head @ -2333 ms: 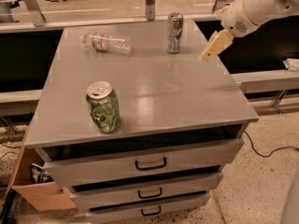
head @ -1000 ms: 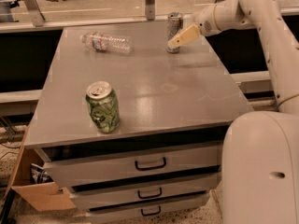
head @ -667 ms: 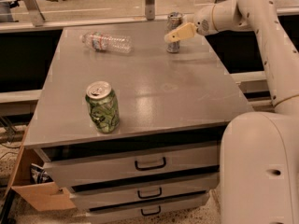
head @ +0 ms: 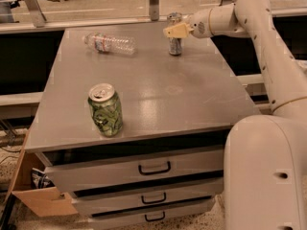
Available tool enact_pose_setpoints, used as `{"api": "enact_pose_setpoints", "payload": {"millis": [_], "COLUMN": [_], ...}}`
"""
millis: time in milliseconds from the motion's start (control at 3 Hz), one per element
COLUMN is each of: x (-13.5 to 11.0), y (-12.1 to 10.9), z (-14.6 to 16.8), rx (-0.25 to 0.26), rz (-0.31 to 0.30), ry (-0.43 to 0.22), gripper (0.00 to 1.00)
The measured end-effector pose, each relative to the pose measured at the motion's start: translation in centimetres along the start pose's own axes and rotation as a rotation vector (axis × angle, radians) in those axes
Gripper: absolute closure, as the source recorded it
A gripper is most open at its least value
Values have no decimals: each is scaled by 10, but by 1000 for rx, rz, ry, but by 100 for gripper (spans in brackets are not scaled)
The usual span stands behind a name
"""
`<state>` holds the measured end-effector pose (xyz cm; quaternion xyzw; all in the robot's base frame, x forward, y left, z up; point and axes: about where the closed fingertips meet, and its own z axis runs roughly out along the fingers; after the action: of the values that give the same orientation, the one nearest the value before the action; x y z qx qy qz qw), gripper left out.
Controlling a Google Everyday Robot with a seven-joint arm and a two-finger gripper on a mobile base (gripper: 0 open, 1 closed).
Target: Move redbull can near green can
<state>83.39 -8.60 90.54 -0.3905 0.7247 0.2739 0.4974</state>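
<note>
The slim silver-blue redbull can (head: pixel 175 46) stands upright near the far edge of the grey table (head: pixel 192 95). My gripper (head: pixel 176 31) reaches in from the right and covers the can's upper middle; I cannot tell whether it touches the can. The green can (head: pixel 105 110), wider with a leafy pattern and a silver top, stands upright near the table's front left, far from the redbull can.
A clear plastic water bottle (head: pixel 109 43) lies on its side at the far left of the table. Drawers (head: pixel 153 168) sit under the tabletop. A cardboard box (head: pixel 33 195) is on the floor at the left. The robot's white body (head: pixel 266 171) fills the lower right.
The gripper has moved left from beside the redbull can until it lies across the can. The redbull can has shifted slightly left; the green can and the bottle have stayed in place.
</note>
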Motion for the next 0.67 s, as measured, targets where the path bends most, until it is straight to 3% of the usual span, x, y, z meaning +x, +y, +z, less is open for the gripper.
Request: {"api": "enact_pose_setpoints", "payload": {"millis": [333, 667], "x": [-19, -20], "y": [23, 25], "z": [-17, -14], "rx": [-42, -48], "rz": [-44, -48], "ry": [-33, -34], "gripper": [88, 100]}}
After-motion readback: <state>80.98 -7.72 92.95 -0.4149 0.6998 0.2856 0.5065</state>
